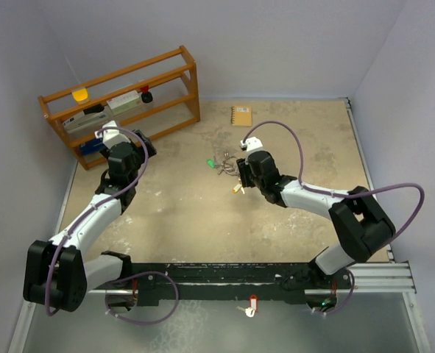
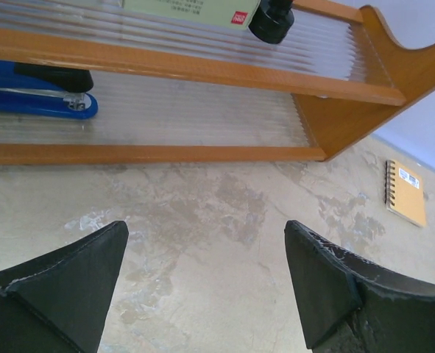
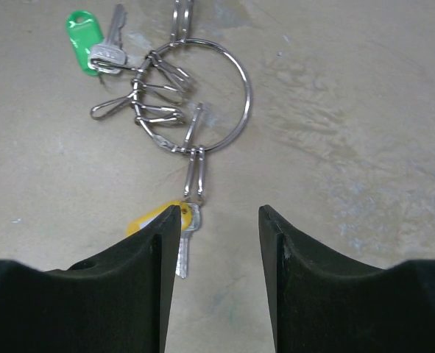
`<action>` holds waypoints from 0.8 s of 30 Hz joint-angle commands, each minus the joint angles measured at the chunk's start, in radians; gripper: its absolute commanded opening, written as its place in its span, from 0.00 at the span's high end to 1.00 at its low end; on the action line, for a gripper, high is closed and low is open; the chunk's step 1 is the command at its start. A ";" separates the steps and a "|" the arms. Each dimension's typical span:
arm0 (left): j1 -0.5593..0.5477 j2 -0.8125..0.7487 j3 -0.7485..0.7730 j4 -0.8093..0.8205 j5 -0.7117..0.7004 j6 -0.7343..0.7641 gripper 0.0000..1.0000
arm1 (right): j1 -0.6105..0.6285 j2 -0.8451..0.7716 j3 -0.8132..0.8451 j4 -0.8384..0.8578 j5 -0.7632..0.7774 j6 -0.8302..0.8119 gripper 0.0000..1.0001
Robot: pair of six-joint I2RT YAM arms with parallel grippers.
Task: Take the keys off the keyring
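Tabletop (image 3: 349, 110) | right fingers (image 3: 313, 294) spread, yellow-tagged key (image 3: 185, 246) below one fingertip | left fingers (image 2: 62, 294) spread wide

Finds the left arm (image 1: 92, 217) mounted at near left, elbow folded low by its base, forearm reaching away toward the far left. Records the left gripper (image 2: 206, 235) tilted forward and downward, jaws standing wide apart, both black fingers (image 2: 77, 272) in view. Finds the right arm (image 1: 313, 197) mounted at near right, elbow raised outboard, forearm stretching inward toward the middle. Records the right gripper (image 3: 219, 209) angled down and forward, jaws parted to a moderate gap, narrower than the left's.
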 commanded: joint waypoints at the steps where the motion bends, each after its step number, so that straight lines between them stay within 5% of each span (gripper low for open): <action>1: 0.003 0.008 0.010 0.028 0.059 -0.011 0.17 | 0.020 0.021 0.056 0.052 -0.014 -0.010 0.51; 8: 0.002 -0.004 -0.060 0.162 0.185 -0.018 0.23 | 0.020 0.099 0.118 0.069 -0.092 -0.023 0.47; 24: 0.002 -0.044 -0.083 0.169 0.228 -0.008 0.26 | 0.020 0.188 0.218 0.035 -0.116 -0.023 0.42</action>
